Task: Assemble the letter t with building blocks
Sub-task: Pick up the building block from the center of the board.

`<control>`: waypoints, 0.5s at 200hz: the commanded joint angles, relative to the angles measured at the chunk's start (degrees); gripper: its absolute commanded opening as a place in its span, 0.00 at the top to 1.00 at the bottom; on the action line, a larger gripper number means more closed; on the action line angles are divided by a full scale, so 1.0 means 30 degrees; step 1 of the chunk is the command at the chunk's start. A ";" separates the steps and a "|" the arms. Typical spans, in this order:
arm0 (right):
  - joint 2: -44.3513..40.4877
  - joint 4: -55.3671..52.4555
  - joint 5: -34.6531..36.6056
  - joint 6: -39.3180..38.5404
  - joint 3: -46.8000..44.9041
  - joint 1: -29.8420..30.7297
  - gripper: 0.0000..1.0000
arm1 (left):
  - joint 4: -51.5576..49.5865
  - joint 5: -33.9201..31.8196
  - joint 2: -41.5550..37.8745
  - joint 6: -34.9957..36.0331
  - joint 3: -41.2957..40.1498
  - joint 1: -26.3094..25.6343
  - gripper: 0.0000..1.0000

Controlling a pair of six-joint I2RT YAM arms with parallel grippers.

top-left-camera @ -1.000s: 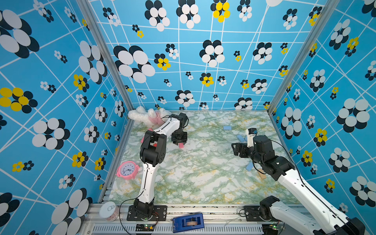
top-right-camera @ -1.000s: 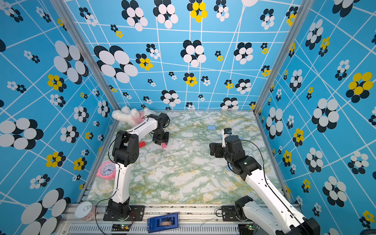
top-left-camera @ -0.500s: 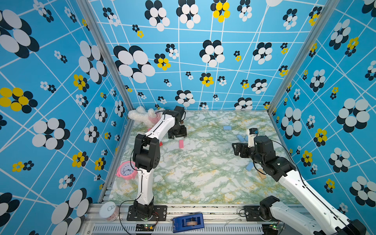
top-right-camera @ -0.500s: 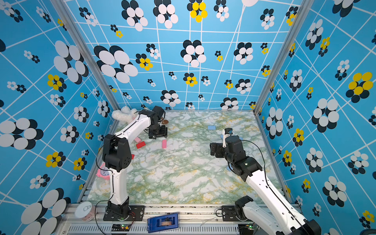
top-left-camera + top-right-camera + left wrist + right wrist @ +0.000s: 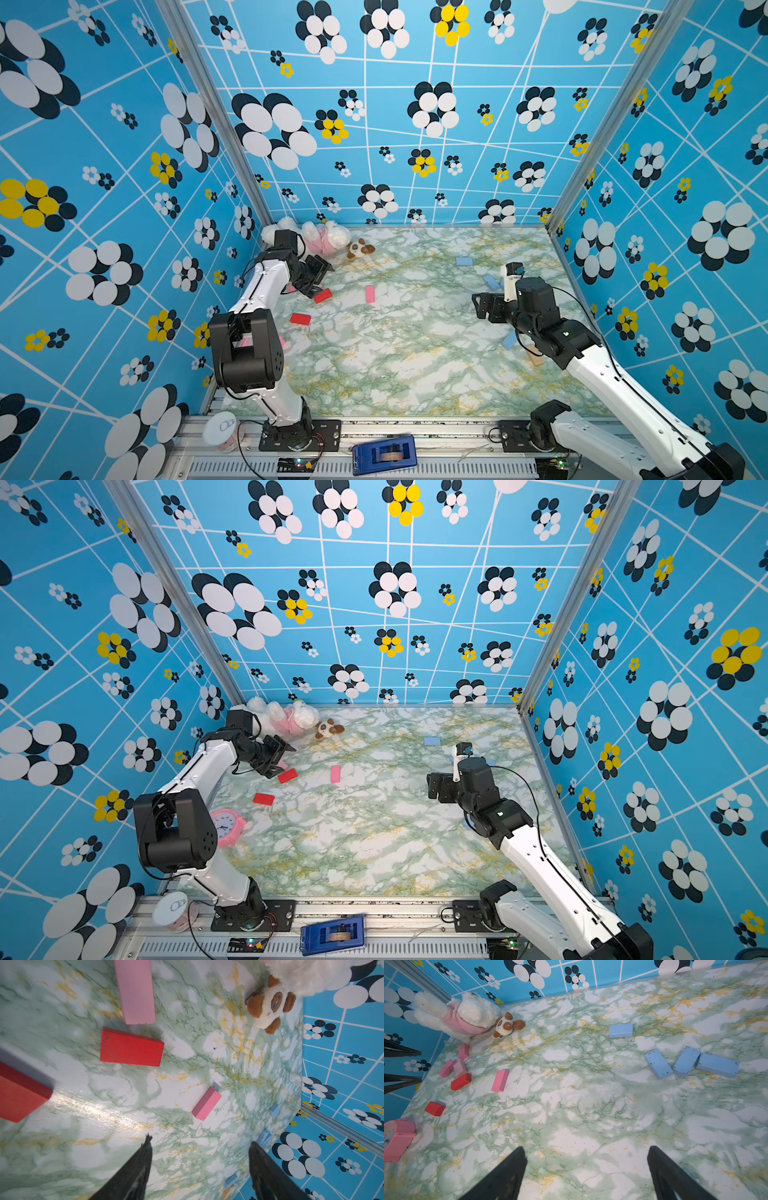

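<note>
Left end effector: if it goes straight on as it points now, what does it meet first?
Most likely the bare table, just short of the lone pink block. The left end effector tilts downward, but depth is unclear.

Empty left hand [image 5: 200, 1140], jaws wide, over marble table [image 5: 93, 1157]; red block [image 5: 131, 1048] and pink block [image 5: 206, 1103] on it

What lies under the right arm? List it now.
A light blue block and a tan block poke out beneath the right arm, both partly covered by it. Whatever else lies under the arm cannot be seen.
</note>
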 commanded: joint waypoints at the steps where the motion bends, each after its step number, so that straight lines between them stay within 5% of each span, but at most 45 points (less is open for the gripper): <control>1: -0.0002 -0.0193 -0.0257 -0.0222 -0.0209 0.0171 0.05 | -0.1462 -0.0219 0.0993 -0.2174 0.0906 -0.0017 0.27; 100: -0.0103 -0.0205 -0.0290 -0.0101 -0.0561 0.0200 0.05 | -0.3482 -0.4435 0.2750 -0.8488 0.1529 -0.0058 0.27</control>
